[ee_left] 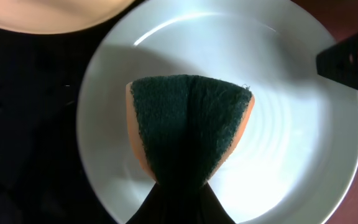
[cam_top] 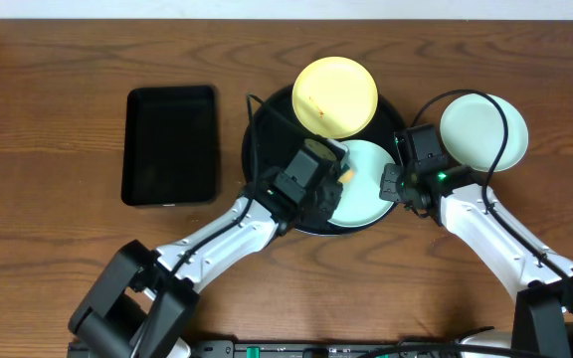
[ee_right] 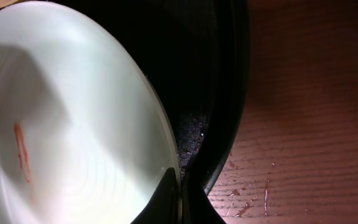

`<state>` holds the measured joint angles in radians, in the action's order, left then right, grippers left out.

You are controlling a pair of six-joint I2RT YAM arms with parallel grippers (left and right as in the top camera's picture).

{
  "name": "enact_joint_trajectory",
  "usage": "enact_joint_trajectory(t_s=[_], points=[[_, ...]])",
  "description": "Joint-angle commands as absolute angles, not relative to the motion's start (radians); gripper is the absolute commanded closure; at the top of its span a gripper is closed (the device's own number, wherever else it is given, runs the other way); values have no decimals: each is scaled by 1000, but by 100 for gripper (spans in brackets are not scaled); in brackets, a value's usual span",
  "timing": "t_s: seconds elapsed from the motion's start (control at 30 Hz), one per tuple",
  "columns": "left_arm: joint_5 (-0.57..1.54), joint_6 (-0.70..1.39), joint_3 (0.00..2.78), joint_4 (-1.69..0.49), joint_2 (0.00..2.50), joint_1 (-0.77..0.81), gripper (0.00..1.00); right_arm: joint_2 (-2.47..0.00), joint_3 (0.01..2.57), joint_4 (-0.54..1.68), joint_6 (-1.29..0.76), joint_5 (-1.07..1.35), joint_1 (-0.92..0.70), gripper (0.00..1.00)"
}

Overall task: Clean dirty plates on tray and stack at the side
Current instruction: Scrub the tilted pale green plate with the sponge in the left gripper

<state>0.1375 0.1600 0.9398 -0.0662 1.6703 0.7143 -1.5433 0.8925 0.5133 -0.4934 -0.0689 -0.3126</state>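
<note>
A light teal plate (cam_top: 364, 189) lies on the round black tray (cam_top: 263, 123), with a pale yellow plate (cam_top: 335, 96) behind it on the tray. A second teal plate (cam_top: 482, 130) rests on the table to the right. My left gripper (cam_top: 338, 171) is shut on a green and orange sponge (ee_left: 190, 124) held over the teal plate (ee_left: 291, 106). My right gripper (cam_top: 390, 184) is shut on that plate's right rim (ee_right: 166, 149). An orange-red smear (ee_right: 21, 152) marks the plate in the right wrist view. The tray rim (ee_right: 232, 112) lies beside it.
A smaller rectangular black tray (cam_top: 171, 144) lies at the left on the wooden table (cam_top: 58, 119). The yellow plate carries a small orange smear.
</note>
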Motion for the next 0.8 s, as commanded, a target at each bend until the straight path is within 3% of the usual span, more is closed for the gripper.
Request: enact_joint_trajectory(t_s=[0.0,0.77], points=[[148,152,958,-42,1717,724,92,-1543,886,516,-508,-86,-307,99],[145,155,958,20,1810,726,92,-1543,886,516,-508,-86,-307,99]])
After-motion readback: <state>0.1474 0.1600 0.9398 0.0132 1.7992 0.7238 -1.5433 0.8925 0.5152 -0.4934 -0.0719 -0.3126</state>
